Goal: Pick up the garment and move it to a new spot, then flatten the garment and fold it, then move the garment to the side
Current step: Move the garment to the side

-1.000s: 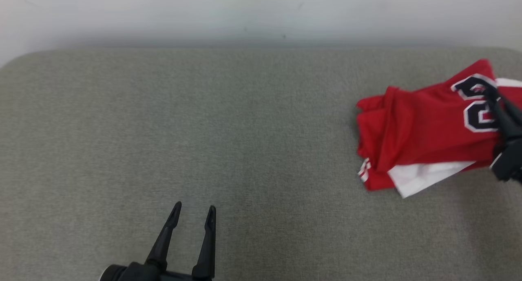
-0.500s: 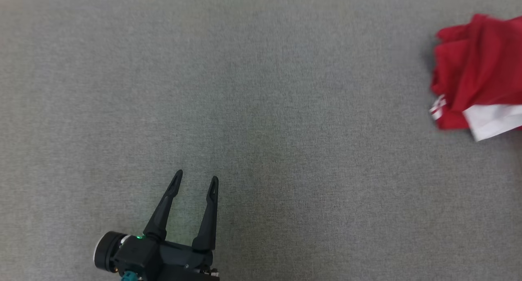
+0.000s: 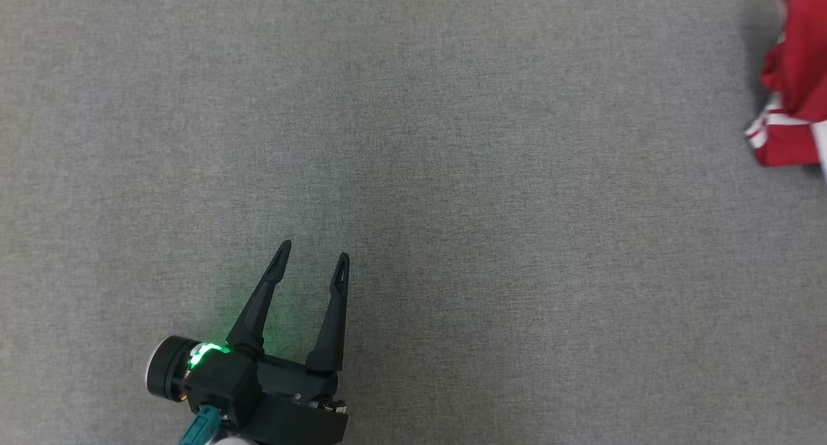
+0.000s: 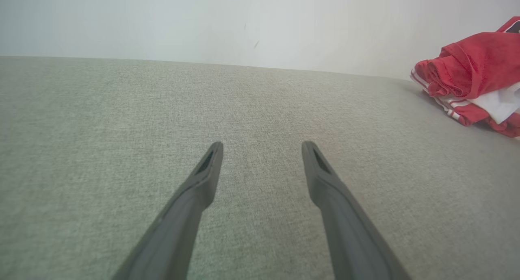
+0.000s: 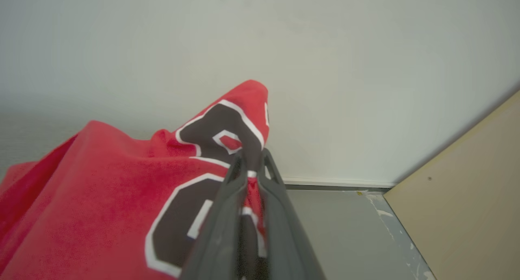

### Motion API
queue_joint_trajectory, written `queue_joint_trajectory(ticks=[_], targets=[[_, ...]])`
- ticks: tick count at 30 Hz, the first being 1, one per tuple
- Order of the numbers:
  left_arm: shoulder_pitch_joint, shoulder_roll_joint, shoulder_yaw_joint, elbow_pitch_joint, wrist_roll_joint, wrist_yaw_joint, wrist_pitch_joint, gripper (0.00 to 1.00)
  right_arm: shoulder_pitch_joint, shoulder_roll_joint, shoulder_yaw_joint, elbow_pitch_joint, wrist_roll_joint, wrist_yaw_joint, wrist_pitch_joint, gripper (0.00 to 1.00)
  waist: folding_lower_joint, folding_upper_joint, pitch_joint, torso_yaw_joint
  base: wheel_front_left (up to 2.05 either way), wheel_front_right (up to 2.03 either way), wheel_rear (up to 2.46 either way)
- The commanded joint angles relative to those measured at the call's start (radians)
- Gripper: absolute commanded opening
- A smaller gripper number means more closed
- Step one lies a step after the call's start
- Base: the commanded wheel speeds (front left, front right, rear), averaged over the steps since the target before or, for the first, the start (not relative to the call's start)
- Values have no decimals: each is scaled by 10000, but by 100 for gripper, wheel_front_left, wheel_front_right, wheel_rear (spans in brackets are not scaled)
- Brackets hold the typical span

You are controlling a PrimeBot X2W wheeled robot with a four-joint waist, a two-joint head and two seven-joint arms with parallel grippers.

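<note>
The garment [image 3: 791, 83] is a red jersey with white trim and black numbers, bunched at the far right edge of the head view. From the left wrist it lies folded over at the right [image 4: 475, 74]. My right gripper [image 5: 252, 160] is shut on a fold of the garment [image 5: 101, 182] at the black number, and that fold is lifted. My left gripper [image 3: 312, 258] hovers open over bare grey cloth at the lower left, far from the jersey; its fingers [image 4: 203, 178] hold nothing.
A grey fabric surface [image 3: 452, 174] spreads across the head view. A pale wall [image 4: 203, 24] stands behind it. Past the surface's right end I see grey floor [image 5: 345, 231] and a tan panel [image 5: 467, 182].
The head camera has tilted down and shifted, so the wall left the picture and the jersey slid toward the right edge. The left gripper stays open, the right stays shut on the jersey.
</note>
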Motion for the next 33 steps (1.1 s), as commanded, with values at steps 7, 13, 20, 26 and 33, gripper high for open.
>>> queue_joint_trajectory(ticks=[7,13,20,26,33], targets=[[-68,-4,42,144,120,-48,-19,100,-923,1015,-1386,1656,-2334,-28,-488,100,-1,-2,-193,168,0,0,0],[267,-2,135,194,57,-57,-17,100,284,2904,-3173,55,-4222,-28,-461,100,-1,-2,-792,190,0,0,0],[750,-1,243,246,-107,40,-17,100,2467,4954,-3470,-2344,-4672,-28,-464,100,-1,-2,-1712,355,0,0,0],[1214,-5,431,303,-442,355,-17,100,4084,6066,-3251,-3695,-4596,-28,-465,100,-1,-2,-2562,543,0,0,0],[1636,-5,544,334,-690,549,-17,100,5675,7045,-3445,-4663,-4941,-28,-465,100,-1,-2,-3542,679,0,0,0]])
